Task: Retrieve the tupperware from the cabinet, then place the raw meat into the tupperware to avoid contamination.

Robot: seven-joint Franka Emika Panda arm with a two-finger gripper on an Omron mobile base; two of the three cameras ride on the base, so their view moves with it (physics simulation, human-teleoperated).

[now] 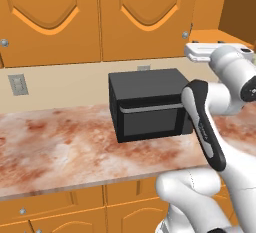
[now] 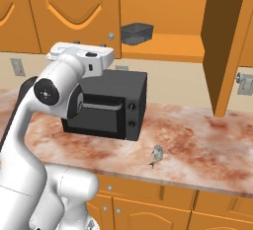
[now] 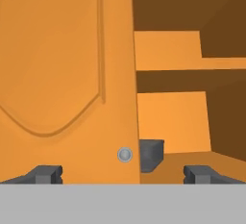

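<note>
The cabinet has its right compartment standing open, and its door is swung out to the right. The grey tupperware sits on the lower shelf at the left end of that compartment. In the hand view the tupperware peeks out from behind the edge of the shut door. The raw meat, a small pale piece, lies on the counter in front of the microwave's right corner. My gripper is open and holds nothing. It hangs in front of the shut door, above the microwave and left of the tupperware.
A black microwave stands on the marbled counter under the hand. A round silver knob sits on the shut door's edge, straight ahead of the gripper. Drawer fronts run below the counter. Wall outlets are on the backsplash.
</note>
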